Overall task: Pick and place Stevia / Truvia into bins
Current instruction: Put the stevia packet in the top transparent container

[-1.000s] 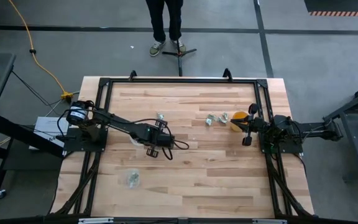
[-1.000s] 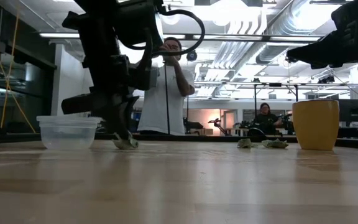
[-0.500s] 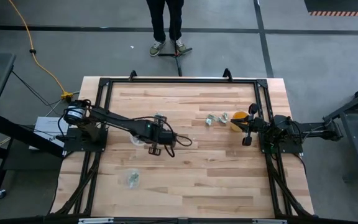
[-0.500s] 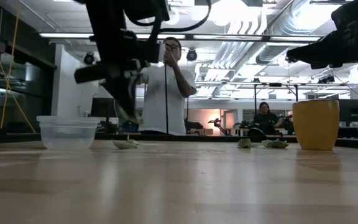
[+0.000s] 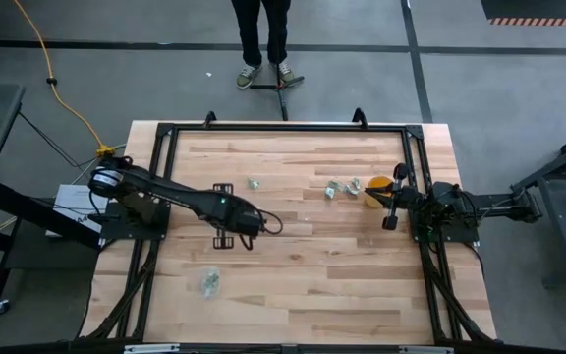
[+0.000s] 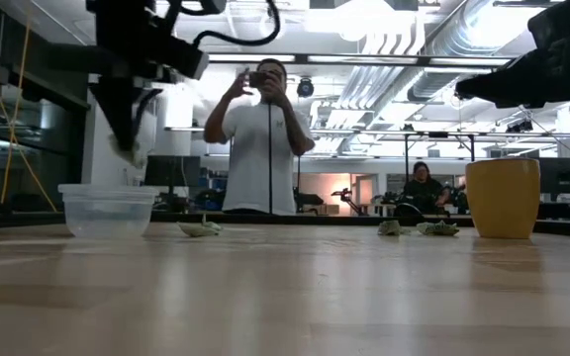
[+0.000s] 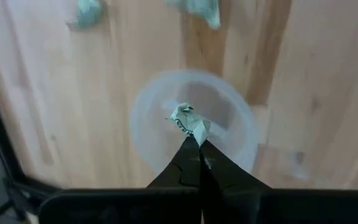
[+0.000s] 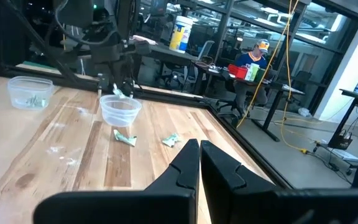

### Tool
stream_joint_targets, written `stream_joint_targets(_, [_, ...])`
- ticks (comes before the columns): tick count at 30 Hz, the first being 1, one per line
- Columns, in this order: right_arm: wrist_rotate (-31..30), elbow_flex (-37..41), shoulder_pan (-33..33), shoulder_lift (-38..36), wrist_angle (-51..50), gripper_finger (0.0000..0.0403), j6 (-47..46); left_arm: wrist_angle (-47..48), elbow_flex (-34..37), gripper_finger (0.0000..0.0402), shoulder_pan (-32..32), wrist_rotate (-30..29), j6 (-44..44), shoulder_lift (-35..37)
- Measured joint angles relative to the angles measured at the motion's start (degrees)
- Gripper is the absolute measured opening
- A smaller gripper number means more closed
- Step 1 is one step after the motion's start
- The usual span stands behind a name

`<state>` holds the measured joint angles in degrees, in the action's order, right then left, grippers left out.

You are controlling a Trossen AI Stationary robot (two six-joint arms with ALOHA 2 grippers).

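My left gripper (image 7: 195,140) is shut on one small green-and-white Stevia packet (image 7: 187,119) and hovers over a clear round cup (image 7: 238,115), well above its rim in the low view (image 6: 107,210). A second clear cup (image 5: 209,282) near the table's left front holds several packets. Loose packets lie flat on the wood: one (image 5: 254,183) just beyond the left gripper, two (image 5: 334,189) beside a yellow cup (image 5: 374,193). My right gripper (image 8: 199,148) is shut, touches nothing, and waits at the table's right edge (image 5: 391,205). My left gripper pinches the packet by its near end (image 7: 197,132) between its two fingertips, coming from above and pointing down. The crumpled packet sticks out past the tips, lifted clear and hanging over the cup's opening.
The yellow cup (image 6: 503,198) stands near the right arm. A black frame (image 5: 283,128) runs along the table's edges. A person (image 6: 265,138) stands beyond the far edge. Bare wood stretches across the middle and the near side of the table.
My left gripper has risen from the table with one packet pinched in its shut fingers, then swung toward the table's left until it hangs over the clear cup. Another packet has stayed lying where the gripper was. The right arm has kept still.
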<state>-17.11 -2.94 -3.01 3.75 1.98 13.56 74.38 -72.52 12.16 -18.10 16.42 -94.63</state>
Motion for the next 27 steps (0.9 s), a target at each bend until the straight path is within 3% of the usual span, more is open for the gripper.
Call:
stream_joint_targets(4, [-0.17,0.0,0.02,0.0,-0.01,0.0007,0.0,-1.12,1.57,0.0043,-0.13,2.41,1.58,-0.09])
stream_joint_targets(11, [-0.14,0.0,0.0,0.0,-0.07,0.0007,0.0,-0.79,4.03,0.0179,-0.2,-0.52,4.93,-0.09])
stream_joint_targets(15, [-0.14,0.0,0.0,0.0,-0.07,0.0007,0.0,-2.42,3.42,0.0231,-0.2,-1.95,5.06,0.01])
stream_joint_targets(22, [-0.14,0.0,0.0,0.0,-0.05,0.0007,-0.56,-15.08,3.11,0.0278,-0.69,-5.23,3.59,0.07])
stream_joint_targets(27, [-0.12,0.0,0.0,0.0,-0.07,0.0007,-0.63,-26.08,3.09,0.0288,-5.05,1.04,8.52,-0.08])
